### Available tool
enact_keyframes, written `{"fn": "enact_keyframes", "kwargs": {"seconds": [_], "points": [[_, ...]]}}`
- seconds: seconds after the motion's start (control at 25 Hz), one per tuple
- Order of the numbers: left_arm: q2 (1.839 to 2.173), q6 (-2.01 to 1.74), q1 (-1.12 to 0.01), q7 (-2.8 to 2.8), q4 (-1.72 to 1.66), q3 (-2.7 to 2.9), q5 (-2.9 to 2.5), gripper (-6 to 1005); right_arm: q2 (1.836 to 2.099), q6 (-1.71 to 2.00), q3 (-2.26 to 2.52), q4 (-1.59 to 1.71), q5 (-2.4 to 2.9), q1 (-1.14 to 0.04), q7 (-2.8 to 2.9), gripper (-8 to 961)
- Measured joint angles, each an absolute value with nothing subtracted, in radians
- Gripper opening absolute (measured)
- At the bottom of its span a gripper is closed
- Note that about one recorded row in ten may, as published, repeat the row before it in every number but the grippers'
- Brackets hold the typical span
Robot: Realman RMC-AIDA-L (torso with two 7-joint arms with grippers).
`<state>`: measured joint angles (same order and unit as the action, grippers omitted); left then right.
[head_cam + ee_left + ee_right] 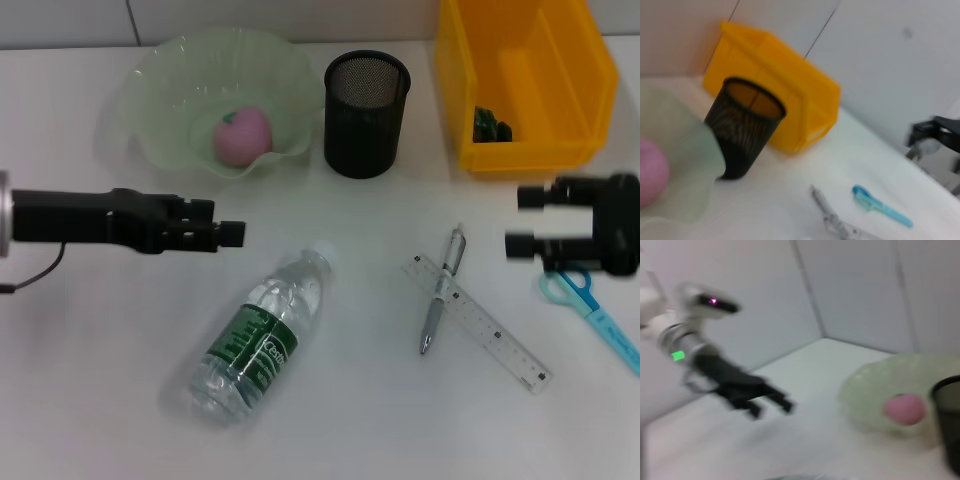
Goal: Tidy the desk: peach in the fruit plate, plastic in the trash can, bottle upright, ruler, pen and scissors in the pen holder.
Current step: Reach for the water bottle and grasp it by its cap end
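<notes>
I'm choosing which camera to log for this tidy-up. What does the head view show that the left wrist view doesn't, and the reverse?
Only the head view shows the water bottle lying on its side, the clear ruler under the pen, the green item inside the yellow bin, and the left gripper. Only the left wrist view shows the bin's outer side wall and more than a strip of the wall behind the desk. Both share the peach in the fruit plate, the mesh pen holder, the blue scissors and the right gripper, open.
</notes>
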<state>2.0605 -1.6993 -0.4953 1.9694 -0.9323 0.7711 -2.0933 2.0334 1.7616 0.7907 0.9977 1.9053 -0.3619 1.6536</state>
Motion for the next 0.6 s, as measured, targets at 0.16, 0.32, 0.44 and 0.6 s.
{"fn": "enact_keyframes", "kwargs": {"seconds": [0.16, 0.32, 0.44, 0.6], "points": [[2.068, -1.647, -0.578, 2.161, -0.953, 0.869, -2.163, 760, 2.025, 1.816, 0.760, 0.873, 1.907, -0.342, 1.533, 749], [2.068, -1.595, -0.615, 2.264, -0.973, 0.974, -2.187, 759, 2.020, 1.822, 0.744, 0.808, 1.908, -0.327, 1.467, 749], [2.070, -1.549, -0.663, 2.363, -0.997, 1.106, -2.211, 758, 2.016, 1.817, 0.743, 0.782, 1.912, -0.320, 1.444, 749], [2.074, -1.476, -0.722, 2.477, -1.004, 1.249, -2.271, 756, 2.014, 1.821, 0.743, 0.775, 1.948, -0.317, 1.415, 749]]}}
